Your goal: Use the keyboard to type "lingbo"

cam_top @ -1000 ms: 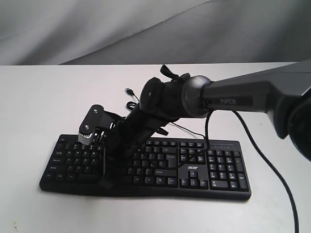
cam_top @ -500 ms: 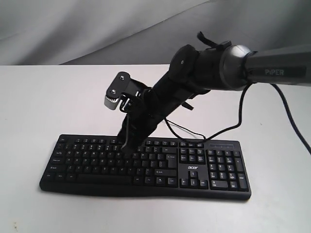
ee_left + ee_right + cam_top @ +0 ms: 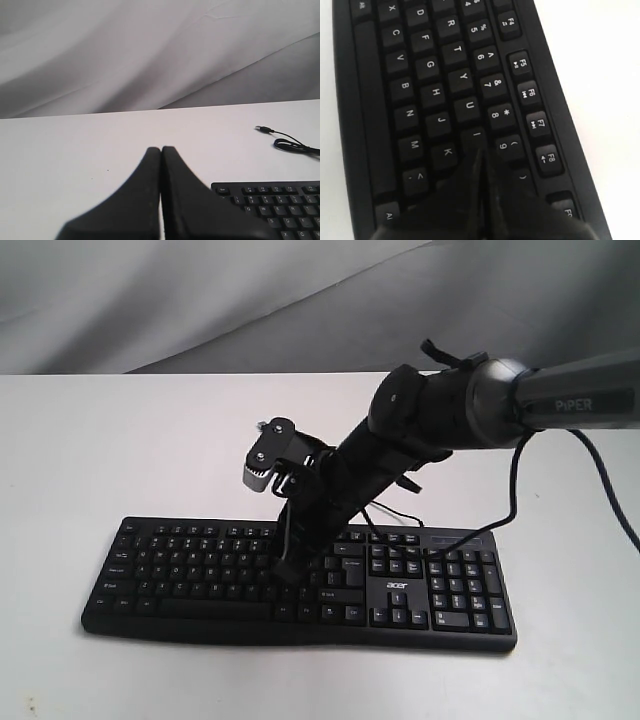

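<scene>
The black keyboard [image 3: 150,570] is lying flat on the white counter [image 3: 90,440]. The right arm [image 3: 440,405] is reaching down across it from the right and is hiding some keys in the middle. The right fingers [image 3: 476,167] are pressing tight together and are holding nothing. Their tip is sitting at the I key [image 3: 476,135]; I cannot tell if it is pushing the key down. The left fingers [image 3: 154,160] are also pressing flat on each other with nothing between them, held well above the counter, well short of the keyboard. The exterior view is not showing them. A thin black cable [image 3: 295,146] is curling on the counter behind the keyboard, its plug [image 3: 261,129] lying free. Gray cloth [image 3: 200,300] is hanging at the back.
</scene>
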`<state>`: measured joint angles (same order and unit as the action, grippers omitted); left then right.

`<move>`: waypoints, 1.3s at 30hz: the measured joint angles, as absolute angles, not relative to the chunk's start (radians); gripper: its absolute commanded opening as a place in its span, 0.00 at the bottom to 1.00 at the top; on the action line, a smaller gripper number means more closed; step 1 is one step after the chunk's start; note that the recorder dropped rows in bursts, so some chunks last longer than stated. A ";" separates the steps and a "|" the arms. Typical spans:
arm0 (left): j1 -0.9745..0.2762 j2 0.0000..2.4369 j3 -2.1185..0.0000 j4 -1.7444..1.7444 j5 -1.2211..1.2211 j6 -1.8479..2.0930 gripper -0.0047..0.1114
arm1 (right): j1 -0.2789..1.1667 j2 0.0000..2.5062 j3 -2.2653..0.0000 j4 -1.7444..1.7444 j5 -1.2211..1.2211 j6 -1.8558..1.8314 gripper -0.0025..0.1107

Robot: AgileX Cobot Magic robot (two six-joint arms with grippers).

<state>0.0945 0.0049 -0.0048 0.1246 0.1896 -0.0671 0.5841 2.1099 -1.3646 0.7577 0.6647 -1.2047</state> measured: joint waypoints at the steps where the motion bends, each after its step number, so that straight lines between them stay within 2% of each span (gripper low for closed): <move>1: 0.095 0.005 -0.005 0.125 0.190 -0.067 0.04 | 0.584 2.110 -1.365 0.764 0.665 -1.209 0.02; 39: 0.095 0.005 -0.005 0.125 0.190 -0.067 0.04 | 0.592 2.127 -1.328 0.854 0.608 -1.282 0.02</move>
